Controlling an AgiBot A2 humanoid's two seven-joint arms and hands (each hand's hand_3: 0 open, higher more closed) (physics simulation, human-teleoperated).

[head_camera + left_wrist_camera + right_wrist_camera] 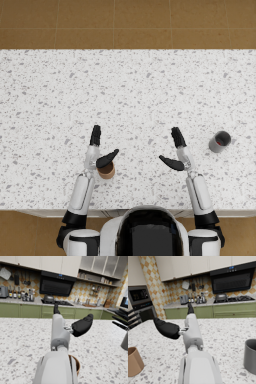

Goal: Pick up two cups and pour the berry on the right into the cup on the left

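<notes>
- A simulated humanoid leans over a speckled white terrazzo counter (130, 90), both white arms reaching forward from the near edge.
- The left hand (99, 150) is spread and holds nothing, fingers pointing away from the body and the thumb angled inward over the brown cup (106, 171).
- In the head view that brown cup stands upright on the counter just beside the left wrist, partly under the thumb; whether thumb and cup touch cannot be told.
- The left wrist view shows the same hand (72, 323) with its thumb jutting sideways and the brown cup's rim (76, 366) peeking out from behind the forearm.
- The right hand (176, 150) is likewise spread and empty, thumb stretched inward towards the middle of the counter.
- The grey cup (219, 141) stands well apart from the right hand, out to the robot's right, with something small and dark red inside it.
- From the right wrist view, the right hand (175, 326) hovers with fingers apart, the grey cup (250, 356) to one side and the brown cup (134, 362) to the other.
- Green kitchen cabinets (203, 312) and a black range hood (56, 286) fill the background.
</notes>
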